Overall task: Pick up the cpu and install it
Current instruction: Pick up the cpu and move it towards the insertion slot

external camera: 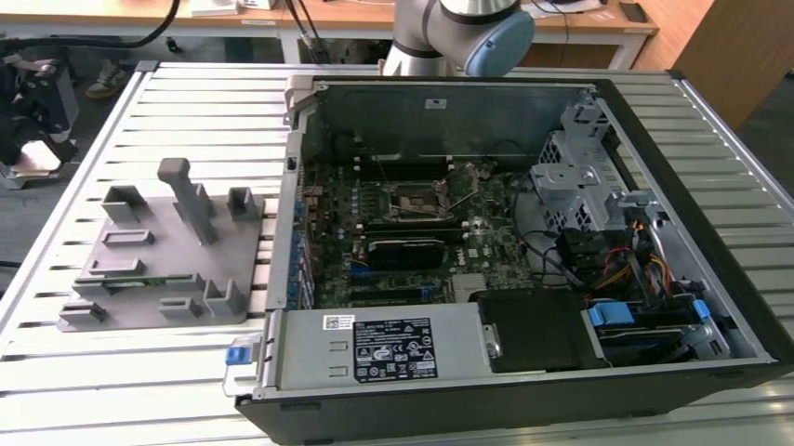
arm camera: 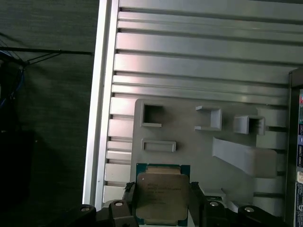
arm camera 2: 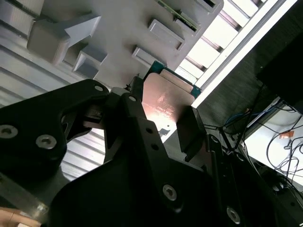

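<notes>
- My gripper (arm camera: 162, 189) is closed on the cpu (arm camera: 163, 201). One finger (arm camera 2: 189, 135) presses on each of two opposite edges, so I judge that the silvery top and the contact side are left untouched.
- In both wrist views the cpu hangs flat above the grey fixture (arm camera: 189, 151), apart from it. I think this level hold suits a flat socket.
- The fixture lies on the slatted table (external camera: 186, 102), at the exterior view's left of the open computer case (external camera: 745, 307).
- The socket (external camera: 414, 198) sits about in the middle of the motherboard (external camera: 372, 232), toward the far wall of the case.
- Around the socket stand the case walls, the drive cage (external camera: 577, 177), loose cables (external camera: 620, 269) and, on the near side, the power supply (external camera: 372, 348). In my judgement these close the way in from the sides.
</notes>
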Available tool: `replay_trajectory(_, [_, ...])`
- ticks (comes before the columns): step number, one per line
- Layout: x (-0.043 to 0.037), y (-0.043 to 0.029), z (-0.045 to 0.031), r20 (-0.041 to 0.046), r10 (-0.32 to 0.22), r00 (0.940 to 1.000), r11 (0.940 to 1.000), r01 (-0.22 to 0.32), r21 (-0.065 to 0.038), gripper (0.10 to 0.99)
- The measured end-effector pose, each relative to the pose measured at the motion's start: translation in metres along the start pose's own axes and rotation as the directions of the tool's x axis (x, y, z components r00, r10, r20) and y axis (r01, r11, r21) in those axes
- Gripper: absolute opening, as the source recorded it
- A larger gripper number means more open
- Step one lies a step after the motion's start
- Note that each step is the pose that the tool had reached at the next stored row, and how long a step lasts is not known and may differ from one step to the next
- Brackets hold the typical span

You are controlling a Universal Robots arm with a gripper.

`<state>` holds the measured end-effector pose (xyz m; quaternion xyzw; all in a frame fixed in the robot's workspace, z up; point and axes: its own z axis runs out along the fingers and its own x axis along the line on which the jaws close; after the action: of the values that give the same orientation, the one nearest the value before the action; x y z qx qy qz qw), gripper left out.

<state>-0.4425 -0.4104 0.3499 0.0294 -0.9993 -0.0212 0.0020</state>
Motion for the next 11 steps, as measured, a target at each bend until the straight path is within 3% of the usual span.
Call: replay_trajectory(11, [0.0001,0.0011,-0.0222,0.0005,0.0,1.0,1.0,0.0,0.0,0.529])
